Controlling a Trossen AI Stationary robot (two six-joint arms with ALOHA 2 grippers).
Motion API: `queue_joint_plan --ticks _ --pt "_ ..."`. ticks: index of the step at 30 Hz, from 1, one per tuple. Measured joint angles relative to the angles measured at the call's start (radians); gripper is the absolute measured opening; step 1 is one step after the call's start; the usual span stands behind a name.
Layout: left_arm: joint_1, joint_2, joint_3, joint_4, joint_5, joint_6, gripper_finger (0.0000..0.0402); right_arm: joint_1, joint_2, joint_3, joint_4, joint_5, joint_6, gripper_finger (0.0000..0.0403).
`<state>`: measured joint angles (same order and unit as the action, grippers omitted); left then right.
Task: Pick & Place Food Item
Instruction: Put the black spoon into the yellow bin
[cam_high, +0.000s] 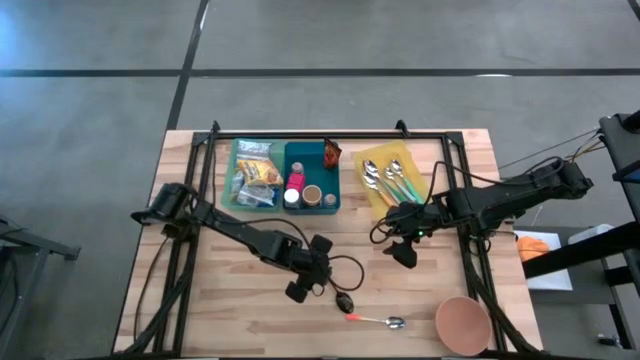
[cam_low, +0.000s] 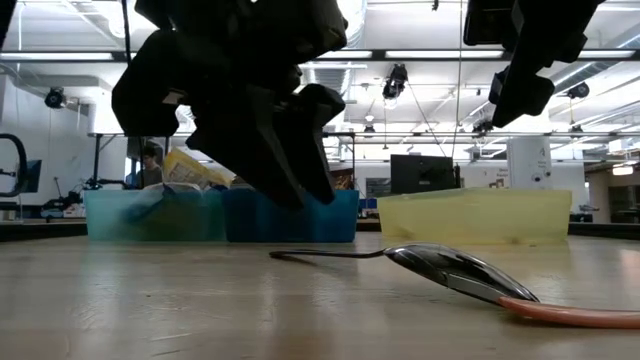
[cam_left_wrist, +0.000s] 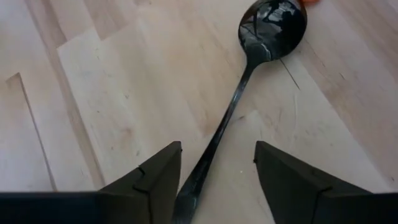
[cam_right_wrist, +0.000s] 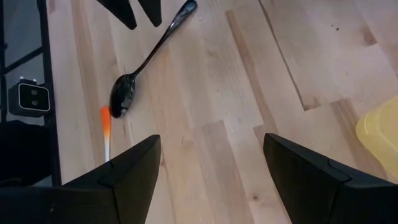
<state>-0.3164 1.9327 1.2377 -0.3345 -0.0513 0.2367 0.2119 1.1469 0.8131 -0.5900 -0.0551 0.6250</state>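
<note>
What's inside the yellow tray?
The yellow tray holds several spoons with coloured handles, seen from above. From table height its wall hides them, and what lies under them is covered.

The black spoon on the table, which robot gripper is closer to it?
The left. The left gripper hangs right over the black spoon's handle end, open. The right gripper is farther off, near the yellow tray.

Two dark jointed arms, looping black cables (cam_high: 352, 268)
</note>
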Motion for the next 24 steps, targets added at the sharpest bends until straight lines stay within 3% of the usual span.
queue_joint_plan --ticks 6,24 --pt "0.000 0.001 0.000 0.002 0.000 0.059 0.0241 0.000 0.000 0.000 0.002 0.001 0.002 0.0283" --pt "0.007 0.085 -0.002 0.068 -0.034 0.071 0.0236 0.000 0.000 0.000 0.005 0.002 0.012 0.0283"
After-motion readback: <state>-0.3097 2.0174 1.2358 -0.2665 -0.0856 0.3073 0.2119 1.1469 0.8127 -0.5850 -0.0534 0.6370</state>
